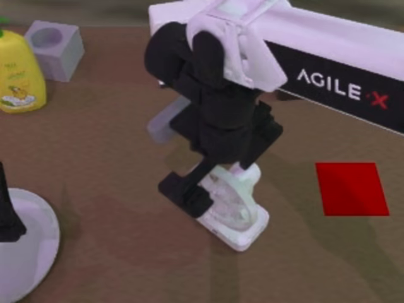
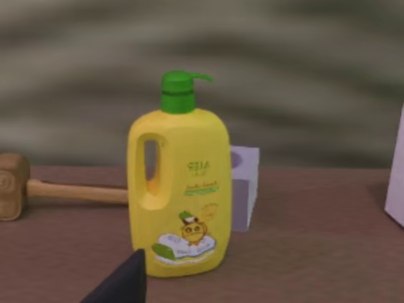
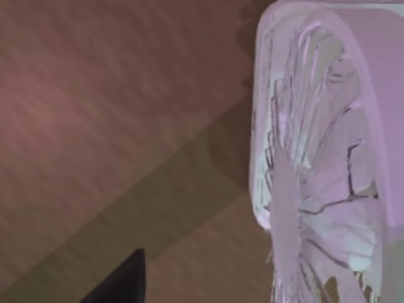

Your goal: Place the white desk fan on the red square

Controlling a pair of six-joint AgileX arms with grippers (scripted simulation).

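Note:
The white desk fan [image 1: 235, 211] stands near the middle of the table, its translucent grille [image 3: 322, 164] filling one side of the right wrist view. My right gripper [image 1: 211, 184] has come down over it from the far right and is open. One black finger [image 1: 181, 191] sits just left of the grille; the other is hidden behind the fan. In the right wrist view a fingertip [image 3: 129, 278] stands well apart from the grille. The red square [image 1: 351, 188] lies flat to the fan's right, bare. My left gripper [image 1: 6, 211] is parked at the left edge, open.
A yellow pump bottle [image 1: 19, 72] [image 2: 180, 189] and a lilac block with a round hole [image 1: 55, 49] [image 2: 245, 183] stand at the far left. A large white round disc [image 1: 31, 249] lies near left. A wooden mallet [image 2: 38, 187] lies behind the bottle. Another lilac block [image 1: 165, 123] shows under the right arm.

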